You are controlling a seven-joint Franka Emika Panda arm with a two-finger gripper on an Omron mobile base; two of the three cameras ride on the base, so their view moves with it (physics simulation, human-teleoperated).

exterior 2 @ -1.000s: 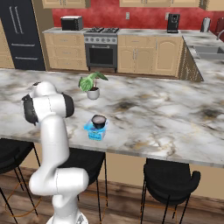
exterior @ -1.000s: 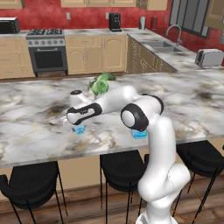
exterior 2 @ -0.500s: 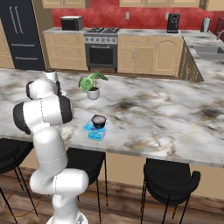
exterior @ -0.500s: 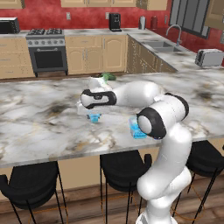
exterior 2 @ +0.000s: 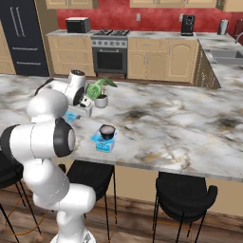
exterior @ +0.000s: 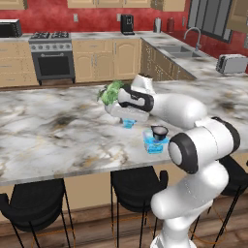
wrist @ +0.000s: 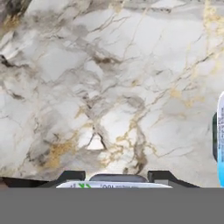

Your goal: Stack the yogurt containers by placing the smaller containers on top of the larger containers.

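A squarish translucent blue tub (exterior: 154, 144) (exterior 2: 102, 144) stands near the counter's front edge. On its lid sits a dark round cup with a pale top (exterior: 159, 131) (exterior 2: 107, 131). My gripper (exterior: 128, 120) (exterior 2: 72, 115) hangs just left of the tub, a little above the counter, shut on a tiny light-blue cup (exterior: 128, 124) (exterior 2: 70, 117). In the hand view the cup's pale printed top (wrist: 113, 185) shows between the gripper's (wrist: 117, 180) dark tips, and the tub's blue edge (wrist: 221, 131) shows at the right.
A white pot with a green plant (exterior: 111, 93) (exterior 2: 99, 93) stands just behind the gripper. The marble counter (exterior: 53, 131) (exterior 2: 180, 123) stretches wide on both sides. Black stools (exterior: 138, 181) line its front edge.
The arm has swung right along the counter, carrying the light-blue cup from the left side to just beside the tub. The tub and dark cup have stayed put.
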